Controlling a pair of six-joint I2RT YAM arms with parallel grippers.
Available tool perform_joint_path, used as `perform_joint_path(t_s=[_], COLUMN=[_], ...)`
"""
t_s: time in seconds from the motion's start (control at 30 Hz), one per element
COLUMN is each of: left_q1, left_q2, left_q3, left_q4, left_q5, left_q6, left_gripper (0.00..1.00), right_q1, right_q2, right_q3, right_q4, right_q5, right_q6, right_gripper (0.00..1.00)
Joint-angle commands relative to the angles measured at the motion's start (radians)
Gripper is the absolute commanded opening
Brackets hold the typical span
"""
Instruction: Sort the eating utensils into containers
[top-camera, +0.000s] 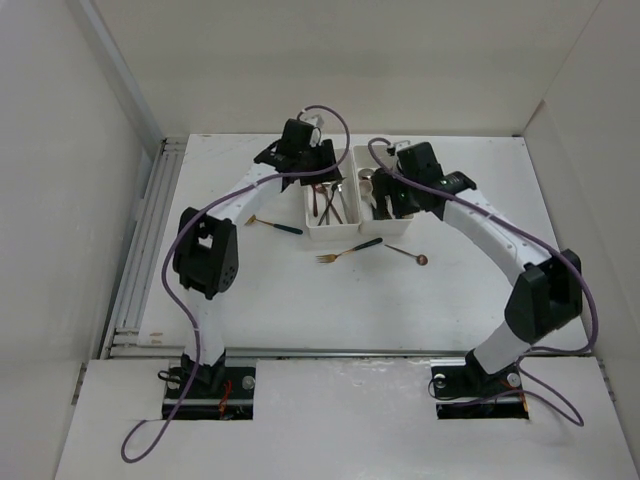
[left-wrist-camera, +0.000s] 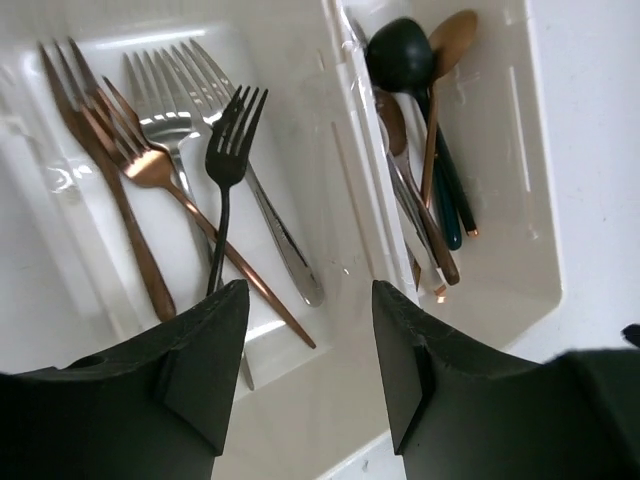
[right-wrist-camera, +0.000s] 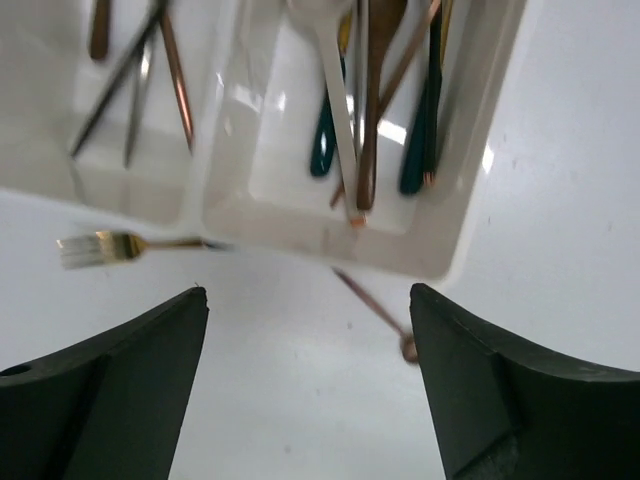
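Two joined white containers stand mid-table, the left bin (top-camera: 322, 236) and the right bin (top-camera: 386, 232). In the left wrist view the left bin (left-wrist-camera: 290, 120) holds forks: a copper fork (left-wrist-camera: 140, 160), a silver fork (left-wrist-camera: 170, 100) and a black fork (left-wrist-camera: 230, 140). The right bin (left-wrist-camera: 510, 200) holds spoons, among them a black spoon (left-wrist-camera: 400, 55). My left gripper (left-wrist-camera: 310, 290) hangs open and empty over the left bin's near end. My right gripper (right-wrist-camera: 308, 292) is open and empty above the table, just in front of the right bin (right-wrist-camera: 280, 170).
Three utensils lie loose on the table: a gold fork with a dark handle (top-camera: 350, 250) (right-wrist-camera: 100, 245), a small copper spoon (top-camera: 408, 254) (right-wrist-camera: 380, 312), and a gold, dark-handled utensil (top-camera: 275, 225) left of the bins. White walls enclose the table.
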Motion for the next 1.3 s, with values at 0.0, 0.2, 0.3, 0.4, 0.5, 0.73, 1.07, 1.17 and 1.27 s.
perform_joint_path(t_s=[0.0, 0.2, 0.3, 0.4, 0.5, 0.73, 1.07, 1.17, 1.27], left_q1=[0.037, 0.141, 0.162, 0.162, 0.162, 0.191, 0.209, 0.22, 0.231], left_q2=[-0.158, -0.284, -0.341, -0.388, -0.411, -0.439, -0.466, -0.476, -0.485], left_q3=[0.062, -0.037, -0.088, -0.146, -0.179, -0.214, -0.234, -0.234, -0.234], left_q4=[-0.012, -0.073, -0.093, -0.093, -0.093, -0.093, -0.093, -0.093, -0.093], left_q5=[0.012, -0.023, -0.034, -0.043, -0.043, -0.034, -0.025, -0.025, -0.025], left_q6=[0.056, 0.091, 0.124, 0.145, 0.145, 0.136, 0.136, 0.136, 0.136], left_gripper=[0.49, 0.49, 0.49, 0.49, 0.49, 0.49, 0.49, 0.49, 0.49], right_q1=[-0.044, -0.2, -0.225, -0.225, -0.225, -0.237, -0.246, -0.246, -0.246], right_q2=[-0.132, -0.186, -0.257, -0.292, -0.315, -0.282, -0.018, 0.016, 0.062], right_q3=[-0.108, -0.353, -0.479, -0.542, -0.568, -0.606, -0.476, -0.453, -0.427], right_q4=[-0.086, 0.055, 0.12, 0.12, 0.109, 0.086, 0.039, 0.039, -0.01], right_q5=[-0.052, -0.057, 0.007, 0.035, 0.014, 0.037, -0.028, -0.002, -0.002], right_q6=[-0.014, 0.395, 0.721, 0.998, 1.213, 1.579, 1.608, 1.608, 1.594], right_gripper=[0.85, 0.79, 0.8, 0.8, 0.8, 0.74, 0.7, 0.68, 0.61])
